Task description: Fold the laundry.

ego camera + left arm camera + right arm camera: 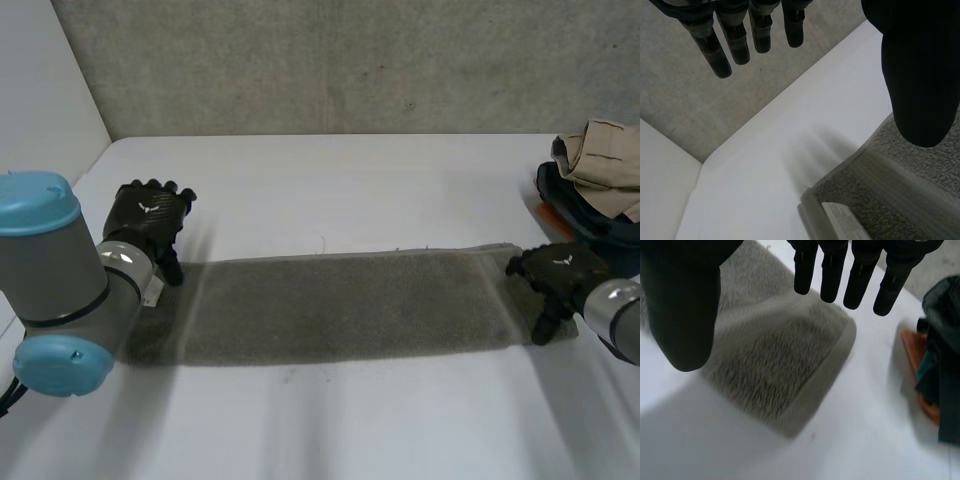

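Observation:
A long grey towel (345, 305) lies flat across the middle of the white table (330, 180), folded into a narrow strip. My left hand (148, 215) hovers just above the strip's left end, fingers (720, 45) straight and apart from the thumb, holding nothing. The towel's end with its hem and label (850, 220) lies under that palm. My right hand (560, 275) is over the strip's right end, fingers (855, 275) straight and empty. That end's rounded corner (790, 385) lies flat under it.
A pile of other laundry (600, 185), beige cloth on dark garments with an orange piece, sits at the table's far right, close to my right hand; it also borders the right wrist view (940, 365). A grey wall (330, 60) runs behind the table.

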### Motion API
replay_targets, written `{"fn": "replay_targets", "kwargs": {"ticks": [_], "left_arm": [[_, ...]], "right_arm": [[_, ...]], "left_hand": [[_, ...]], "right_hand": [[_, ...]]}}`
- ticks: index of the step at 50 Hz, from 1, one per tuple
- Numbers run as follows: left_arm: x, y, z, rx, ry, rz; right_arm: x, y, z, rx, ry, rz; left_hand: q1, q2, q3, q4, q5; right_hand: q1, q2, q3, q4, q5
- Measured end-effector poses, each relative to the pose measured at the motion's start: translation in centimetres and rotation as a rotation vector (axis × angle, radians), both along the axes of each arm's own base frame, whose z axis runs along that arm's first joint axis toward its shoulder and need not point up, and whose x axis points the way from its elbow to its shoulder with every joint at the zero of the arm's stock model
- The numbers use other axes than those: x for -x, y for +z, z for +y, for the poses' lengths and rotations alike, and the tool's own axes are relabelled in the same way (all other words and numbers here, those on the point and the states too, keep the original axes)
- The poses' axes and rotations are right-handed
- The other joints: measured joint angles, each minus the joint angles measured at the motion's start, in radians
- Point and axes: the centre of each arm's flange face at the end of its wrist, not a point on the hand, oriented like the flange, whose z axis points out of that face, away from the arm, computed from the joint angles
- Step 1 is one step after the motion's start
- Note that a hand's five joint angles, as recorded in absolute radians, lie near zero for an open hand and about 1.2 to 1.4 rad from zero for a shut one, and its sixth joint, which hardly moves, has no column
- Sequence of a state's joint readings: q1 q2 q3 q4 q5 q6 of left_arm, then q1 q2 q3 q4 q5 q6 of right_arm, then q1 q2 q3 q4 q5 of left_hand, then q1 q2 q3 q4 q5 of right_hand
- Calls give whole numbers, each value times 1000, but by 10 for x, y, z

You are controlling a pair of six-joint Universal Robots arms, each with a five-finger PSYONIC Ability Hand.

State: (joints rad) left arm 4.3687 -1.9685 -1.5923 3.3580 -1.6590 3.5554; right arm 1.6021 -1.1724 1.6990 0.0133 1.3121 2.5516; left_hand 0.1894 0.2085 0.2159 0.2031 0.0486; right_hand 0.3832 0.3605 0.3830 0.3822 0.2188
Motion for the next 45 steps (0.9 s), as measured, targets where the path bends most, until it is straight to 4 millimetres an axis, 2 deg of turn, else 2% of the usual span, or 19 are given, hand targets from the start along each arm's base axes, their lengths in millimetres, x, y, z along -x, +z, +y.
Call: {"fn": "replay_targets", "kwargs": {"ticks": [5, 8, 9, 10, 12, 13, 14, 17, 26, 32, 36, 37, 38, 40, 41, 42, 43, 44, 45], "left_arm": [[2, -4, 2, -1, -17, 18], [3, -5, 3, -4, -23, 21], [3, -5, 3, -5, -24, 21], [3, -5, 4, -6, -25, 20], [3, -5, 4, -6, -25, 20], [3, -5, 5, -8, -25, 19], [3, -6, 5, -9, -25, 19], [3, -4, 7, -6, -23, 19], [-1, 16, 14, 34, -16, 62], [-3, 27, 16, 49, -7, 114], [-7, 35, 16, 67, 4, 143], [-9, 39, 15, 76, 10, 151], [-10, 40, 15, 80, 13, 153], [-13, 45, 15, 93, 21, 163], [-15, 48, 14, 100, 26, 168], [-16, 50, 14, 104, 29, 172], [-16, 50, 14, 104, 29, 172], [-16, 51, 14, 107, 30, 175], [-18, 54, 15, 116, 35, 185]], "right_arm": [[12, -9, -3, 16, -20, -7], [16, -15, -6, 40, -26, -3], [16, -16, -7, 42, -26, -1], [17, -20, -9, 47, -26, 6], [17, -21, -10, 49, -26, 10], [20, -27, -13, 55, -31, 27], [22, -29, -15, 58, -35, 35], [32, -29, -21, 80, -64, 61], [73, 15, -32, 239, -155, 207], [85, 34, -37, 305, -181, 287], [53, 52, -32, 380, -105, 269], [32, 59, -27, 416, -52, 242], [23, 62, -24, 430, -28, 229], [-14, 72, -11, 481, 66, 171], [-39, 78, 0, 517, 133, 126], [-55, 81, 9, 536, 180, 95], [-55, 81, 9, 536, 180, 95], [-66, 83, 15, 550, 212, 74], [-105, 87, 39, 591, 334, -1]], "left_hand": [[0, 0, 0, 0, 0], [0, 0, 0, 0, 0], [0, 0, 0, 0, 0], [0, 0, 0, 0, 0], [0, 0, 0, 0, 0], [0, 0, 0, 0, 0], [0, 0, 0, 0, 0], [0, 0, 0, 0, 0], [0, 0, 0, 0, 0], [0, 0, 0, 0, 0], [0, 0, 0, 0, 0], [0, 0, 0, 0, 0], [0, 0, 0, 0, 0], [0, 0, 0, 0, 0], [0, 0, 0, 0, 0], [0, 0, 0, 0, 0], [0, 0, 0, 0, 0], [0, 0, 0, 0, 0], [0, 0, 0, 0, 0]], "right_hand": [[8, 7, 9, 11, 17], [97, 109, 97, 100, 96], [196, 213, 200, 203, 199], [404, 422, 401, 404, 375], [404, 422, 401, 404, 375], [702, 712, 677, 677, 657], [746, 818, 789, 791, 746], [746, 820, 804, 812, 747], [746, 820, 805, 816, 747], [746, 820, 807, 816, 746], [746, 821, 808, 817, 759], [746, 821, 810, 817, 760], [746, 821, 810, 817, 760], [746, 821, 810, 817, 760], [746, 821, 810, 817, 760], [746, 821, 810, 817, 760], [746, 821, 810, 817, 760], [746, 821, 810, 817, 760], [746, 821, 811, 817, 760]]}}
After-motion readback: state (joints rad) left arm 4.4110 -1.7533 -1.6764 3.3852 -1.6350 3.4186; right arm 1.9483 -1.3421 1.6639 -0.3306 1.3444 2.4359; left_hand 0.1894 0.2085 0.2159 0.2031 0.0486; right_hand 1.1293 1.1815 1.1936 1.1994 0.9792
